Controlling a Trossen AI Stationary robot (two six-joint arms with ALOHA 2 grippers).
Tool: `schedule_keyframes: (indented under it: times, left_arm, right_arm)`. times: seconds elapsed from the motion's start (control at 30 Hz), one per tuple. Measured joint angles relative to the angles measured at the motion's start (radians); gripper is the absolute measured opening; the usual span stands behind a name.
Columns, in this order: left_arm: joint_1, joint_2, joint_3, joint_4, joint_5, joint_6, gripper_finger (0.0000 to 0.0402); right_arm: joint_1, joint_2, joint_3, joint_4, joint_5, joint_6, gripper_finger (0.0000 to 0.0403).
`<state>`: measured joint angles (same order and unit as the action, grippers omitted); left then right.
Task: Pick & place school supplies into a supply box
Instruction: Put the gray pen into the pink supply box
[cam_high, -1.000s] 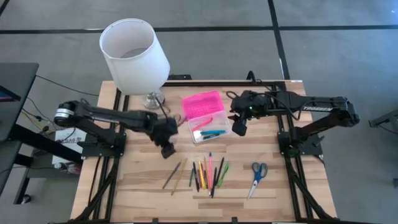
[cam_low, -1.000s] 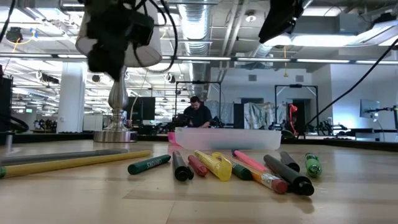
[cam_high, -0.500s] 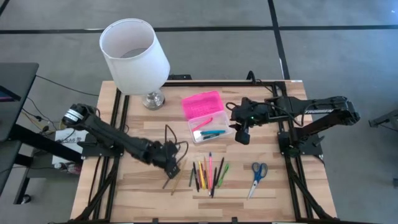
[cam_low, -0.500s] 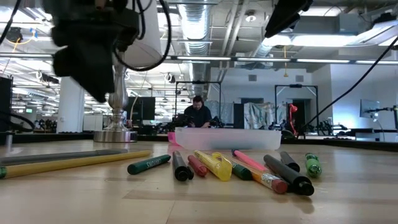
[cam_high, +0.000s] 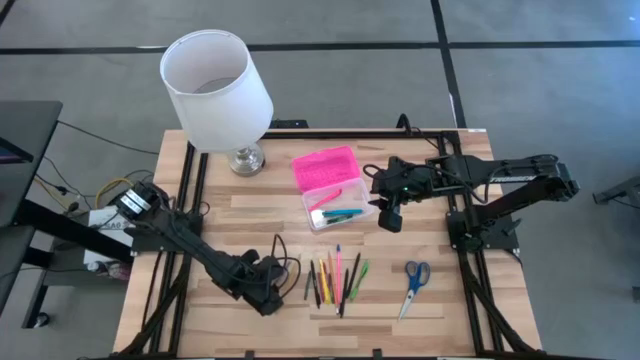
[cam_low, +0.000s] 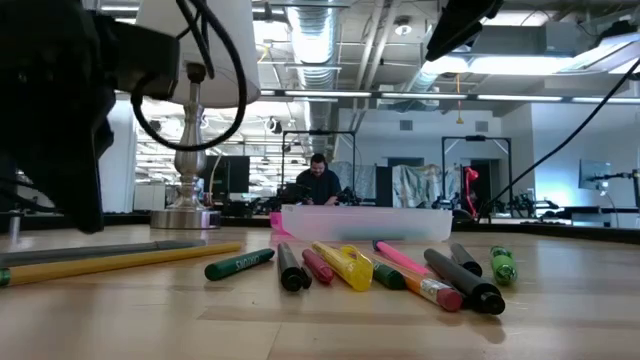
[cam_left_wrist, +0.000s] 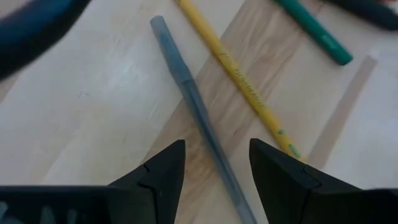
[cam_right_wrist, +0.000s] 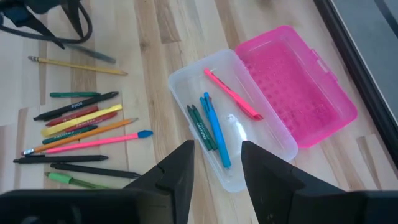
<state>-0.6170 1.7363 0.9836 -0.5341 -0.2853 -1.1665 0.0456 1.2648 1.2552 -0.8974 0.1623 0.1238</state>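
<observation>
My left gripper (cam_left_wrist: 214, 149) is open, low over the table's near left part (cam_high: 266, 298), its fingers astride a grey pen (cam_left_wrist: 198, 118) without touching it. A yellow pencil (cam_left_wrist: 241, 81) lies beside that pen. A row of pens and markers (cam_high: 335, 278) lies flat on the wood, with blue-handled scissors (cam_high: 413, 280) to its right. The supply box stands open: pink lid (cam_high: 325, 167) laid back, clear base (cam_right_wrist: 230, 140) holding a pink pen, a blue pen and green ones. My right gripper (cam_right_wrist: 217, 148) is open, hovering beside the box's right end (cam_high: 388, 216).
A white lampshade on a metal foot (cam_high: 215, 85) stands at the far left, behind the box. A person (cam_low: 318, 180) sits in the room far beyond the table. Bare wood lies along the near edge (cam_high: 330, 335) and on the far right.
My left gripper has swept from beside the lamp's foot toward the near edge and come down over the grey pen and yellow pencil. My right gripper shifted slightly toward the near edge beside the box, then held still. The supplies have not moved.
</observation>
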Motion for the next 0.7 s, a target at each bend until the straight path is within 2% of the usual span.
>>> schedule_keyframes:
  times: [0.1,0.33,0.7]
  left_arm:
    - [0.000,0.021,0.000,0.005,-0.001,-0.005,0.0174]
    - [0.008,0.019,0.000,-0.023,-0.102,0.006,0.0174]
    - [0.061,0.018,-0.064,0.064,-0.059,0.060,0.0174]
  right_arm:
    - [0.000,0.000,0.000,0.000,0.000,0.002,0.0127]
    - [0.000,0.000,0.000,0.012,0.000,0.008,0.0127]
    - [0.000,0.000,0.000,0.015,0.000,0.008,0.0127]
